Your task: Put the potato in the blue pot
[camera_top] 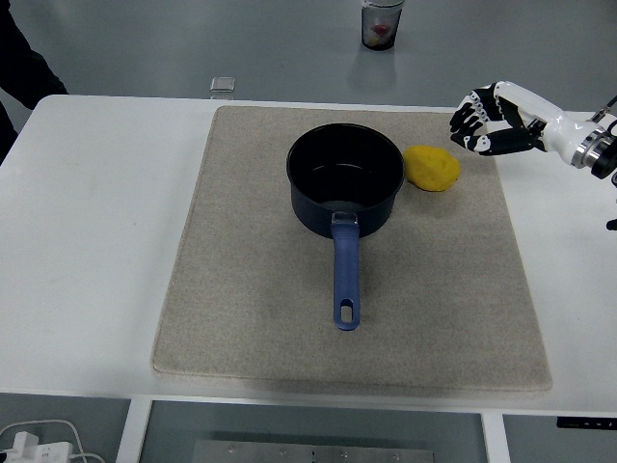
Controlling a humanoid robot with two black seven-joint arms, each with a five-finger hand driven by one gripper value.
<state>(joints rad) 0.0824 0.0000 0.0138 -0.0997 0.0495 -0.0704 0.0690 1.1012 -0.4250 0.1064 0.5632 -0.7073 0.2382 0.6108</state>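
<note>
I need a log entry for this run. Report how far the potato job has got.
Nothing is done yet: the potato lies on the mat against the pot's right wall, and the pot looks empty. Nothing is in hand: the right hand hovers to the potato's upper right, fingers curled, clear of it. Left to do: grasp the potato, lift it over the rim and drop it in.

One white desk (pixel 96 241) carries one beige mat (pixel 260 318), and on that mat sit one blue pot (pixel 345 181) with a single handle and one yellow potato (pixel 431 168). One robot hand (pixel 482 122) is in view, at the right edge, and one small clear block (pixel 222 87) lies at the desk's far edge. Beyond the desk stands one clear cup (pixel 382 23), and one dark sleeve (pixel 21 68) of a person shows at the top left.
</note>
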